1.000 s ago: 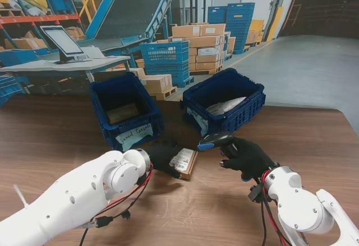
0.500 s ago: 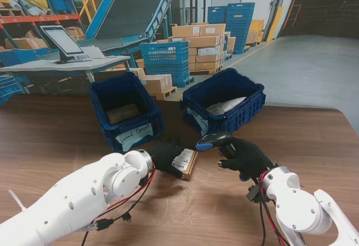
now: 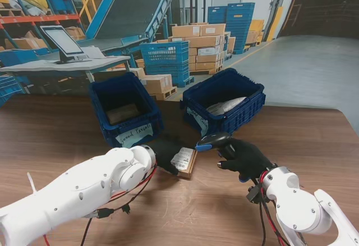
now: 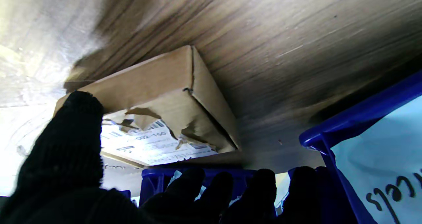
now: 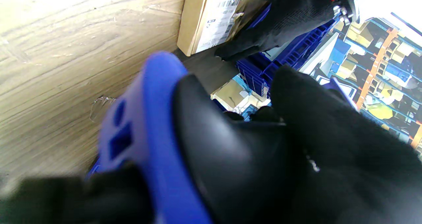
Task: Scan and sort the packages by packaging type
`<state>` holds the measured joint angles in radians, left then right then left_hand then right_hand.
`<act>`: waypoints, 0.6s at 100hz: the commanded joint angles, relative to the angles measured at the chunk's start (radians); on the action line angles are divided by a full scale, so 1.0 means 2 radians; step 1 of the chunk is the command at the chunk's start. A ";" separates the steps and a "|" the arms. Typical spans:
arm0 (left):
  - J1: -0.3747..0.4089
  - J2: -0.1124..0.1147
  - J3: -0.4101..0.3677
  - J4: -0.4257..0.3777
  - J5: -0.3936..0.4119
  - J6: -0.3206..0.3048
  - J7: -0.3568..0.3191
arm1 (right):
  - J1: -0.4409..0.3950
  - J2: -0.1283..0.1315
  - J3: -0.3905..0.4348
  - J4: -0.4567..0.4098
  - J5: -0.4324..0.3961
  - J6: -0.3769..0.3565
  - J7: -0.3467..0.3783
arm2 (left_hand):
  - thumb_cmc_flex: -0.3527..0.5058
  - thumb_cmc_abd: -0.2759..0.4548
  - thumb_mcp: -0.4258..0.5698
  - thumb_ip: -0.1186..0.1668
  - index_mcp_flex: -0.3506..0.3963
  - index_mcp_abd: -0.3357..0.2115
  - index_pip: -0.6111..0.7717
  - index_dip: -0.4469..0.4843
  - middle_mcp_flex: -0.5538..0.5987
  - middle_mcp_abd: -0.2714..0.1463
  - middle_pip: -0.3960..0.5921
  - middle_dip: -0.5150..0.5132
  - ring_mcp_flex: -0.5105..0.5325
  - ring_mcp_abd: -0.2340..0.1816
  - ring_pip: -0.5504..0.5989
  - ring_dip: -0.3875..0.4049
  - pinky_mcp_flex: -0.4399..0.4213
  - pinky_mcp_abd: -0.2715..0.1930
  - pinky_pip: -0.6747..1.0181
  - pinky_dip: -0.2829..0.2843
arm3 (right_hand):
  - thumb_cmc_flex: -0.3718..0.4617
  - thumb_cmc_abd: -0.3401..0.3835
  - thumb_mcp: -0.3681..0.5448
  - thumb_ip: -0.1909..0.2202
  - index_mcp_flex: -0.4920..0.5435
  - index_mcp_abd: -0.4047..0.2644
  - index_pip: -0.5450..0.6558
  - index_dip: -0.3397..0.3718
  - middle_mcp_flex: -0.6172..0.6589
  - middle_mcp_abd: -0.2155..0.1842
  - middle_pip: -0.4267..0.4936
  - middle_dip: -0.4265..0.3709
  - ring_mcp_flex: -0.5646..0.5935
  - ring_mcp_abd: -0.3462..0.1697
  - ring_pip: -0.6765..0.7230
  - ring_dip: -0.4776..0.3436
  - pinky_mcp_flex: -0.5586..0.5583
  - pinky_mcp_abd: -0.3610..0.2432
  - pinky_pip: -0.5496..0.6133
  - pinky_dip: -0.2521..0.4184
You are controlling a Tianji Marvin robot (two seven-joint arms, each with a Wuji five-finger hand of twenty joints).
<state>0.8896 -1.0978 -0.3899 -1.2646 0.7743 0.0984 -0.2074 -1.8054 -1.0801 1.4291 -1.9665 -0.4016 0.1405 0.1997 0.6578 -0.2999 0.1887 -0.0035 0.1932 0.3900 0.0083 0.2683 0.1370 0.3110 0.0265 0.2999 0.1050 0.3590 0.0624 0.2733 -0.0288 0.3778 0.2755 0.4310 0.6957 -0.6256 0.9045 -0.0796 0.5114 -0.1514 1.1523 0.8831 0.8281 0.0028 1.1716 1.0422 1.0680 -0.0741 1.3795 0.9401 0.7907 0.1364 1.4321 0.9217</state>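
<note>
A small cardboard box [image 3: 185, 161] with a white shipping label lies on the wooden table in front of the two blue bins. My left hand [image 3: 164, 152], in a black glove, is open at its near left side. In the left wrist view the thumb [image 4: 69, 131] is at the box [image 4: 158, 82] and the other fingers are spread open. My right hand [image 3: 245, 157] is shut on a black and blue barcode scanner [image 3: 212, 140], whose head points at the box label. The scanner [image 5: 155, 125] fills the right wrist view, with the box [image 5: 211, 19] beyond it.
The left blue bin [image 3: 115, 131] carries a handwritten paper label and holds a brown box. The right blue bin [image 3: 247, 111] holds a grey poly bag [image 3: 224, 105]. Both stand just beyond the box. A desk with a monitor [image 3: 61, 41] is behind, and stacked crates and cartons.
My left arm has slid forward and the box has stayed where it was. The scanner has edged a little left toward the box.
</note>
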 commanded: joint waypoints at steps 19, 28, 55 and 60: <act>-0.025 -0.018 0.029 0.042 -0.041 -0.016 -0.006 | -0.001 -0.001 -0.001 -0.002 0.001 -0.005 0.010 | 0.002 0.016 -0.016 0.001 -0.012 0.003 -0.008 -0.007 -0.022 0.009 -0.011 -0.012 -0.020 -0.006 -0.008 -0.009 -0.006 0.002 -0.018 -0.008 | 0.044 0.014 0.013 0.000 0.002 -0.022 0.003 -0.001 0.007 0.021 0.009 0.004 0.034 -0.042 0.030 0.016 0.000 0.000 0.007 0.003; -0.030 -0.023 0.039 0.058 -0.054 -0.033 -0.005 | -0.001 -0.001 0.000 -0.003 0.001 -0.005 0.012 | 0.008 0.012 -0.013 0.002 -0.001 0.004 -0.005 -0.006 -0.013 0.010 -0.004 -0.008 -0.011 -0.005 -0.003 -0.007 -0.003 0.002 -0.016 -0.007 | 0.044 0.015 0.013 0.000 0.002 -0.022 0.003 -0.001 0.007 0.021 0.009 0.004 0.034 -0.043 0.030 0.016 0.001 -0.001 0.007 0.003; -0.007 -0.025 0.027 0.082 -0.050 -0.077 0.037 | -0.004 -0.001 0.002 -0.005 0.001 -0.004 0.012 | 0.009 -0.043 0.114 0.024 0.098 -0.012 0.032 0.031 0.122 -0.011 0.039 0.053 0.106 -0.010 0.043 0.041 0.031 0.012 0.029 0.005 | 0.045 0.014 0.013 0.001 0.002 -0.022 0.003 0.000 0.007 0.021 0.009 0.004 0.033 -0.042 0.030 0.016 0.000 -0.001 0.006 0.004; -0.004 -0.025 0.024 0.085 -0.047 -0.081 0.044 | -0.005 -0.001 0.002 -0.005 0.001 -0.004 0.011 | 0.012 -0.054 0.136 0.030 0.122 -0.021 0.048 0.046 0.150 -0.016 0.054 0.068 0.126 -0.010 0.051 0.052 0.036 0.013 0.040 0.008 | 0.045 0.014 0.013 0.001 0.002 -0.022 0.003 0.000 0.007 0.021 0.009 0.004 0.033 -0.044 0.030 0.016 -0.001 -0.001 0.006 0.004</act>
<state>0.8598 -1.1471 -0.3565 -1.1065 0.6737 -0.0558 -0.0945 -1.8068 -1.0789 1.4334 -1.9659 -0.4001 0.1345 0.2090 0.6551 -0.4191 0.3293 -0.0039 0.2628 0.4666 -0.0651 0.2927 0.3087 0.3287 0.0546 0.4065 0.2743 0.3621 0.1094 0.3524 0.0322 0.3777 0.3234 0.4307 0.6957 -0.6256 0.9044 -0.0796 0.5114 -0.1511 1.1522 0.8831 0.8281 0.0028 1.1716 1.0422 1.0680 -0.0741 1.3795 0.9401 0.7886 0.1370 1.4321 0.9218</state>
